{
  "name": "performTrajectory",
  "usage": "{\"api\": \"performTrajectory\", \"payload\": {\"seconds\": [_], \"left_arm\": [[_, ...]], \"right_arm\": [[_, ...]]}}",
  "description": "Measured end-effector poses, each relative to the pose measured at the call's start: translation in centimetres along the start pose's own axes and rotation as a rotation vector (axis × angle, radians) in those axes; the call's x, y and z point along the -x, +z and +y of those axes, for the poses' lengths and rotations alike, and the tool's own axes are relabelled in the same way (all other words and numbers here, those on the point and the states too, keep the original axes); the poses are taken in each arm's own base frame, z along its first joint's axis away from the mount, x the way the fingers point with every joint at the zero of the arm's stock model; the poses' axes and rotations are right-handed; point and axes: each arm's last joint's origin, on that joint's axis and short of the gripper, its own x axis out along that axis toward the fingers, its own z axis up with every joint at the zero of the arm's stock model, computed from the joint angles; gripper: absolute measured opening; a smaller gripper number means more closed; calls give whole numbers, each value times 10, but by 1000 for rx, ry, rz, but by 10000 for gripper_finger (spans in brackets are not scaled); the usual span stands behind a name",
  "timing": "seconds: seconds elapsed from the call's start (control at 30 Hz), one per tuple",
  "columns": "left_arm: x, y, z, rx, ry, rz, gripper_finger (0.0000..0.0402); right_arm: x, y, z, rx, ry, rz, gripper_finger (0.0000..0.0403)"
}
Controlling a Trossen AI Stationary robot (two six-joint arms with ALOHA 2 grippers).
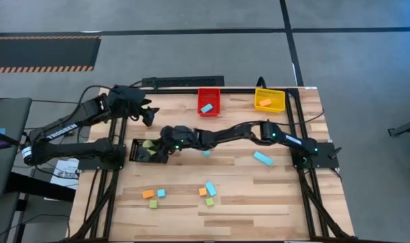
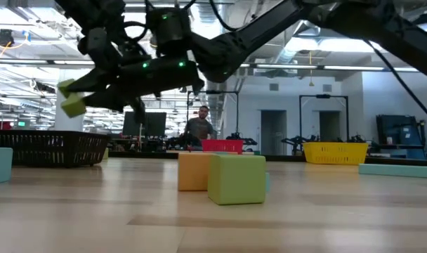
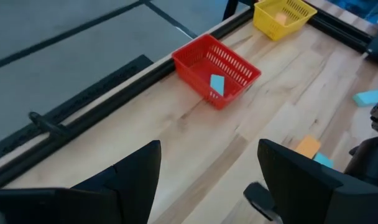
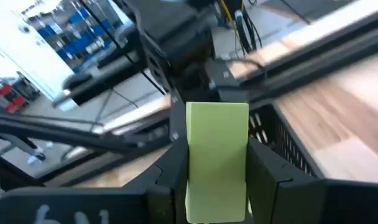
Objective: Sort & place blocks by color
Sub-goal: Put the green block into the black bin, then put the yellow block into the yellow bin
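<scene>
My right gripper (image 1: 153,147) reaches across the table to its left side and is shut on a green block (image 4: 217,162). The block hangs above the black bin (image 1: 145,151), seen in the low view as the green block (image 2: 73,105) over the black bin (image 2: 48,147). My left gripper (image 1: 149,117) waits open and empty above the far left of the table, its fingers (image 3: 139,180) wide apart. The red bin (image 1: 208,101) holds a light blue block (image 3: 217,84). In the yellow bin (image 1: 270,100) lies an orange block (image 1: 266,103). My right gripper pinches the green block's two long sides (image 4: 192,168) between its two fingers (image 4: 263,174). The fingers come nearly level from the table's right and lie along the block, whose end juts out past their tips. The block is lifted clear above the black bin.
Loose blocks lie near the front edge: orange (image 1: 148,194), light blue (image 1: 161,193), orange (image 1: 202,192), light blue (image 1: 211,188) and green (image 1: 210,201). A light blue bar (image 1: 262,158) lies right of centre. A person stands in the room beyond the table.
</scene>
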Motion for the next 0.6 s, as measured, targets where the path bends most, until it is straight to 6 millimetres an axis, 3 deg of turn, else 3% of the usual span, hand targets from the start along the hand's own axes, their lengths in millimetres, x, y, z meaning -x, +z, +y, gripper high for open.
{"api": "performTrajectory", "payload": {"seconds": [0.23, 0.6], "left_arm": [[0, -2, 1, -23, 6, 24, 254], [0, -3, 1, -25, 15, 28, 254]], "right_arm": [[-3, -3, 0, 0, -18, 43, 141], [-3, -8, -3, -19, -37, 79, 255]]}}
